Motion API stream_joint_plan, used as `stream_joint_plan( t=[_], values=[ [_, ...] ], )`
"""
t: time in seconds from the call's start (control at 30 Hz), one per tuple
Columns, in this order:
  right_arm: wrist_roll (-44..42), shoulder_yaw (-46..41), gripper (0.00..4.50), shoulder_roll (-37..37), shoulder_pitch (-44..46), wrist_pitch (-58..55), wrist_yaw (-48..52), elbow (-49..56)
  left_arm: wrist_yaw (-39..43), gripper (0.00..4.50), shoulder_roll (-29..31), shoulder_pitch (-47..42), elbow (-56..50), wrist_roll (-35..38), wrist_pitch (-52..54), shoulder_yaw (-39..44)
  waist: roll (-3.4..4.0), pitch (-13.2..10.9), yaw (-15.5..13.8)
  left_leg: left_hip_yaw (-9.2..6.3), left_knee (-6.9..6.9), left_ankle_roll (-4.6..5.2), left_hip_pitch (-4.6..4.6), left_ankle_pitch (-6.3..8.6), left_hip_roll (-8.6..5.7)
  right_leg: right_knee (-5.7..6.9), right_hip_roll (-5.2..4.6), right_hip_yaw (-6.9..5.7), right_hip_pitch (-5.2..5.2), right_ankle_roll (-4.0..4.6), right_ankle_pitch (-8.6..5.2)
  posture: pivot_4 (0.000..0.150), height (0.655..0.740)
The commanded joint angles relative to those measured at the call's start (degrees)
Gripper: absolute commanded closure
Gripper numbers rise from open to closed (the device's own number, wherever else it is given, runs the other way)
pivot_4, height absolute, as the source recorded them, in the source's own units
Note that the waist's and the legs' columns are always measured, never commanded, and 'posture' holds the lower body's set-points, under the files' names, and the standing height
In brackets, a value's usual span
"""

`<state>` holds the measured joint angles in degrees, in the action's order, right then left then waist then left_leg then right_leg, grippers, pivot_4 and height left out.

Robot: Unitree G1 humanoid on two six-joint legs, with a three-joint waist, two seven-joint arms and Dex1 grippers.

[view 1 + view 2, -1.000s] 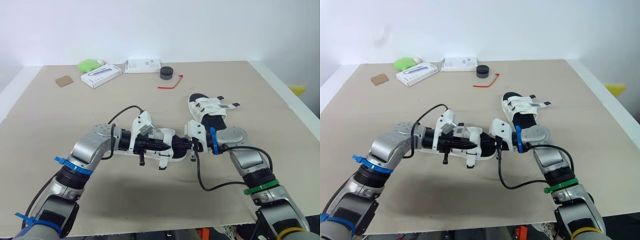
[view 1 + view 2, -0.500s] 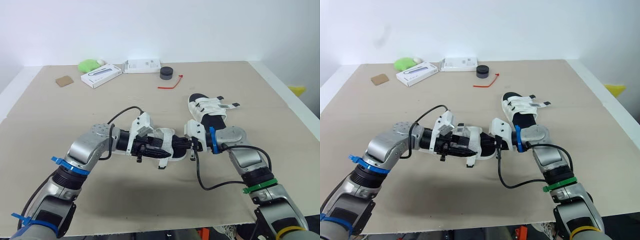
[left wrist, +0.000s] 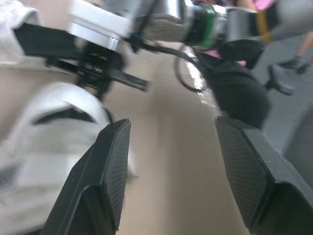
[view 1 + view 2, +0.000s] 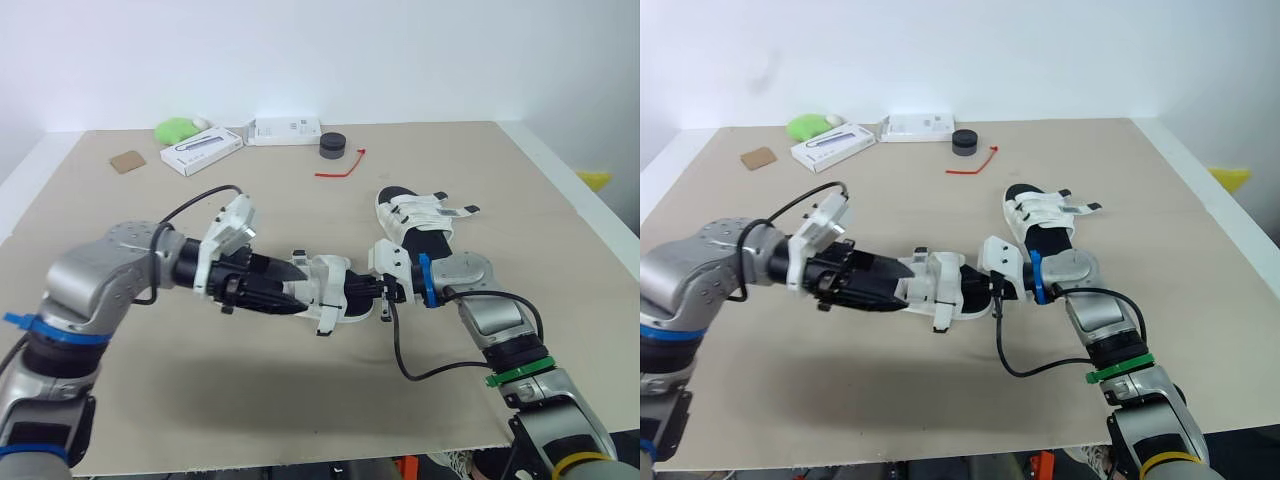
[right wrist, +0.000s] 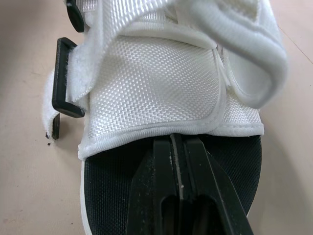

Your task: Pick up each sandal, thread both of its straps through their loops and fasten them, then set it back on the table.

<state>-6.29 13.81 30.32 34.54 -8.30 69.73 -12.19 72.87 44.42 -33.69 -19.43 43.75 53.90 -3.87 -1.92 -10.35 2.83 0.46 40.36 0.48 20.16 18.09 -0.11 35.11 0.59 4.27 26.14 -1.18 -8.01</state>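
Left gripper [image 3: 171,128] hovering, fingers spread, beside white woven-strap sandal with black footbed [image 4: 335,293]; right wrist view revealing right gripper [image 5: 177,144] fingers pressed together on footbed under strap.

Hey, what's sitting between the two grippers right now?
The near white sandal lies between the left gripper and the right gripper; both eye views show this.

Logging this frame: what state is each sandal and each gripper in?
left gripper: open, beside the near sandal.
right gripper: shut, tips at the near sandal's strap edge, over the footbed.
near sandal: between the two grippers, one strap end hanging loose at its side.
far sandal: flat on the table, strap ends sticking out sideways.
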Motion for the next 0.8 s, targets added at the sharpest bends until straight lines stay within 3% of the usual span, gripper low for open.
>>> stream_joint_plan(
  t=[0.03,0.3,0.53,0.8],
  values=[
    [0.33,0.37,4.5,0.39,0.21,0.23,-0.01,0.37,0.56,1.68,2.69,5.36,-5.33,2.52,0.93,0.6,0.0,0.0,0.01,0.01,0.0,0.0,0.0,0.0,0.0,0.01,-0.01,0.01,0.0,0.0,0.0,0.15,0.74],
    [0.34,0.48,4.5,0.21,0.29,0.31,0.06,0.41,-9.24,1.68,-3.54,14.9,-4.5,-9.04,-12.1,-4.33,0.0,0.0,-0.12,0.01,0.01,-0.03,-0.02,-0.02,-0.02,0.02,-0.01,-0.01,-0.02,0.03,0.0,0.15,0.74],
    [0.38,0.37,4.5,0.39,0.08,0.32,0.14,0.65,-15.85,1.68,-9.52,16.61,-3.59,-12.37,-15.47,-5.7,0.0,0.0,-0.13,0.01,0.0,-0.02,0.0,-0.01,-0.01,0.01,-0.01,0.0,-0.01,0.06,0.02,0.15,0.74],
    [0.37,0.41,4.5,0.32,0.28,0.12,0.17,0.58,-16.82,1.68,-10.14,17.07,-3.16,-12.66,-13.38,-8.09,0.0,0.0,-0.13,0.01,0.0,-0.02,-0.01,-0.01,-0.01,0.01,-0.02,0.0,-0.02,0.03,0.03,0.15,0.74]
  ],
)
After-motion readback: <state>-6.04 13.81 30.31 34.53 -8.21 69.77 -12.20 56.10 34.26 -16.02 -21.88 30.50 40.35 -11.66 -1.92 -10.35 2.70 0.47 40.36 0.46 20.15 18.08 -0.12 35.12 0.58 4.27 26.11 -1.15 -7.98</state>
